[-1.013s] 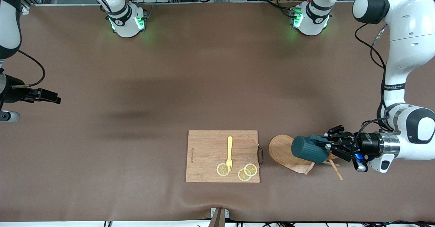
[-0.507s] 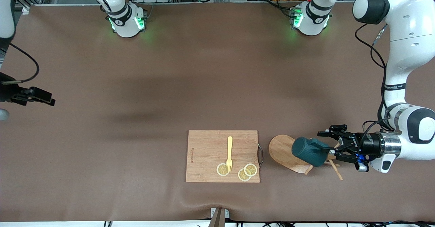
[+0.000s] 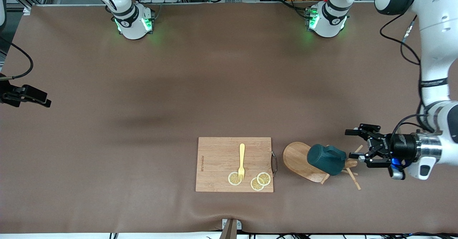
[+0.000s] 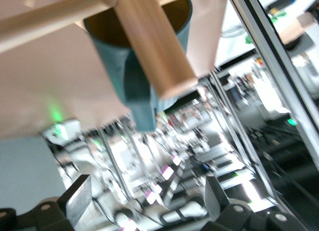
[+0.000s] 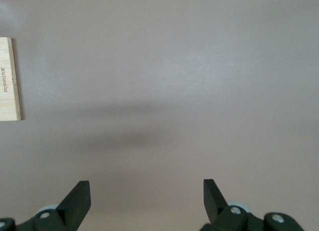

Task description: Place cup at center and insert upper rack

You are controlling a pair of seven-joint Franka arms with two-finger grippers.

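The dark teal cup (image 3: 326, 159) hangs on a peg of the upright wooden upper rack, above its oval base (image 3: 296, 156). The rack's thin pegs (image 3: 354, 180) stick out in the air beside the cup. My left gripper (image 3: 350, 144) is open and empty, a short way from the cup toward the left arm's end of the table. In the left wrist view the cup (image 4: 112, 61) and the rack's round post (image 4: 154, 47) lie ahead of the open gripper (image 4: 148, 193). My right gripper (image 3: 35, 99) is open and empty at the right arm's end, over bare table (image 5: 147, 196).
A rectangular wooden cutting board (image 3: 234, 164) lies beside the rack toward the table's middle. It carries a yellow fork (image 3: 242, 160) and three lemon slices (image 3: 260, 181). The board's edge shows in the right wrist view (image 5: 7, 79). Brown mat covers the table.
My left gripper opened, let go of the cup and drew back toward the left arm's end. The cup stayed on the rack. My right gripper moved farther toward its end of the table.
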